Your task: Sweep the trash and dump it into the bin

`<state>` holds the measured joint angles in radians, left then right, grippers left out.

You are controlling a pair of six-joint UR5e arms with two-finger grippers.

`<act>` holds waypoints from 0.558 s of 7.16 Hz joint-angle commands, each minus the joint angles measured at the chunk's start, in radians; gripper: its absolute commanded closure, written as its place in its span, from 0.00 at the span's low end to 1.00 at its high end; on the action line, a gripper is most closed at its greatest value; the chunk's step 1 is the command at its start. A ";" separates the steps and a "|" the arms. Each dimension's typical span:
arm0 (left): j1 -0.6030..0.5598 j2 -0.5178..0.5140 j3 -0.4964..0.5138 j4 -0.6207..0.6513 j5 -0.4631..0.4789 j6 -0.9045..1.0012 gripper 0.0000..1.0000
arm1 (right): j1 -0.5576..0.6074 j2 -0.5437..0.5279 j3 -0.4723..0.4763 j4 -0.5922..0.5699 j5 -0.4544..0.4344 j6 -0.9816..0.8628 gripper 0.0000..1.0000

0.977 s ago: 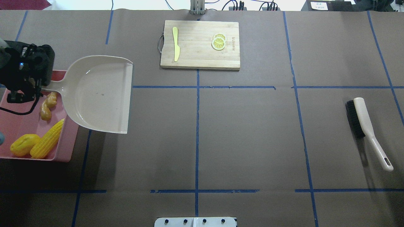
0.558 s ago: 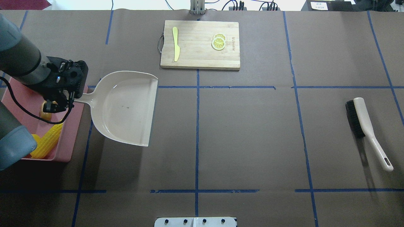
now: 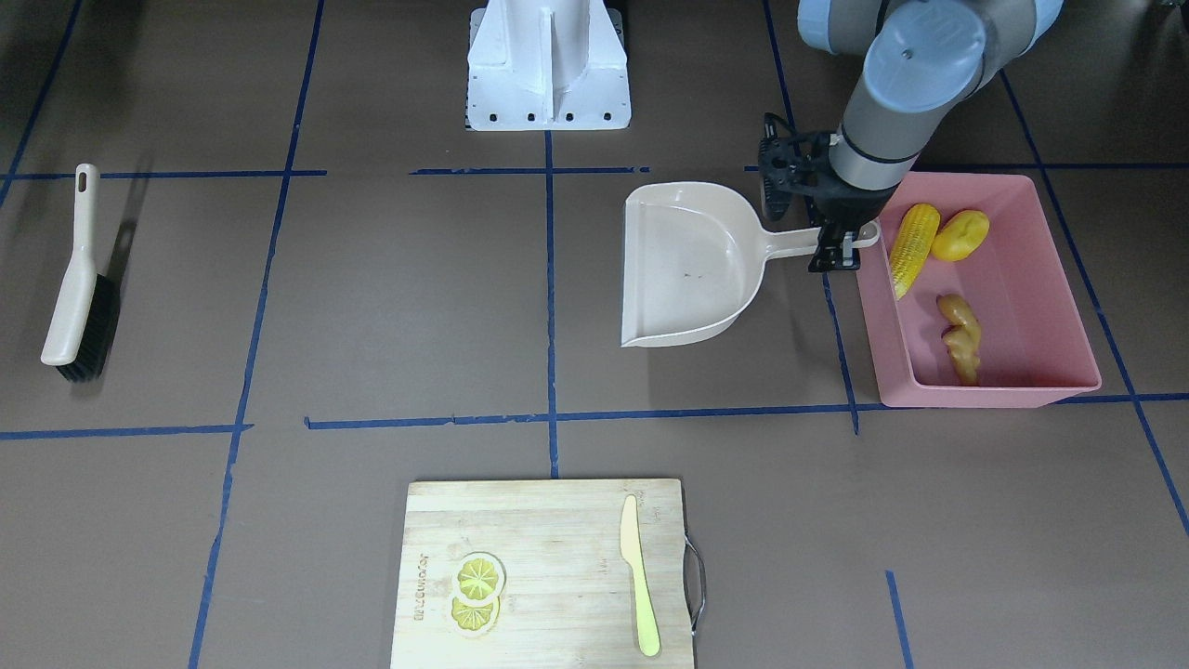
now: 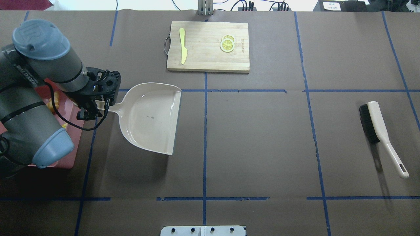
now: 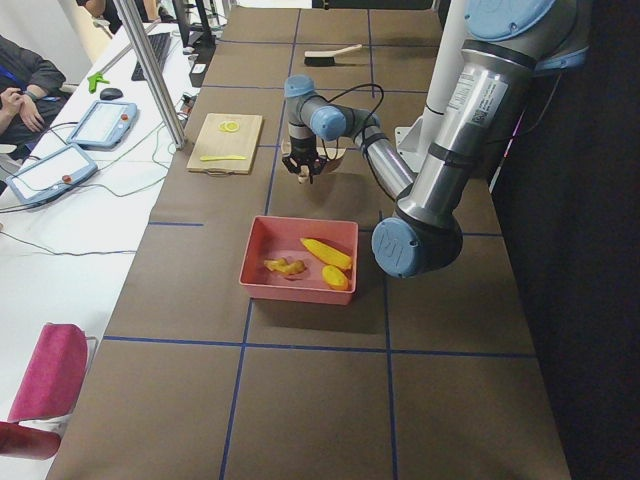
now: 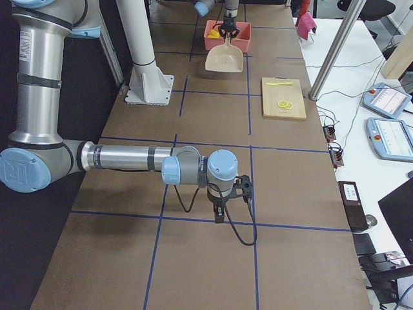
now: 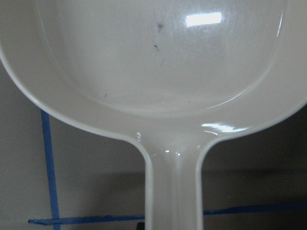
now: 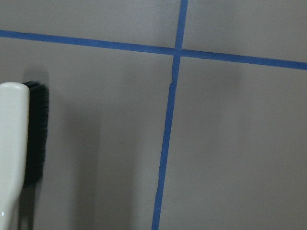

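Observation:
The trash lies in the pink bin (image 3: pixel 985 398): a corn cob (image 3: pixel 913 246), a yellow potato-like lump (image 3: pixel 960 234) and a tan ginger root (image 3: pixel 960 336). My left gripper (image 3: pixel 841 243) is shut on the handle of the empty beige dustpan (image 3: pixel 687 265), which sits level beside the bin, mouth pointing away from it. In the overhead view my left arm hides most of the bin (image 4: pixel 67 160), and the dustpan (image 4: pixel 151 118) shows fully. My right gripper (image 6: pixel 219 216) appears only in the exterior right view, hanging over the table; I cannot tell if it is open or shut.
A brush (image 4: pixel 377 127) with black bristles lies alone at the table's far right, also seen in the right wrist view as the brush (image 8: pixel 17 143). A wooden cutting board (image 4: pixel 208 46) at the back holds a yellow-green knife (image 4: pixel 182 46) and lemon slices (image 4: pixel 227 44).
My left arm has carried the dustpan to the right, off the bin and out over the table. The brush and the board have not moved.

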<state>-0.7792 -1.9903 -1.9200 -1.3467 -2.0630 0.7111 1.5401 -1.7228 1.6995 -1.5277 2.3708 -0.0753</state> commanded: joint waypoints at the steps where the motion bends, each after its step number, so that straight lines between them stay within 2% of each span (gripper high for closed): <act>1: 0.032 -0.021 0.077 -0.060 0.000 -0.010 0.89 | 0.008 -0.005 -0.026 0.026 0.004 0.002 0.00; 3: 0.040 -0.054 0.185 -0.153 0.000 -0.085 0.89 | 0.012 0.002 -0.024 0.026 0.018 0.003 0.00; 4: 0.061 -0.058 0.188 -0.157 0.000 -0.137 0.89 | 0.012 0.005 -0.024 0.026 0.016 0.005 0.00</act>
<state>-0.7368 -2.0395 -1.7563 -1.4815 -2.0632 0.6308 1.5516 -1.7213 1.6754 -1.5021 2.3857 -0.0720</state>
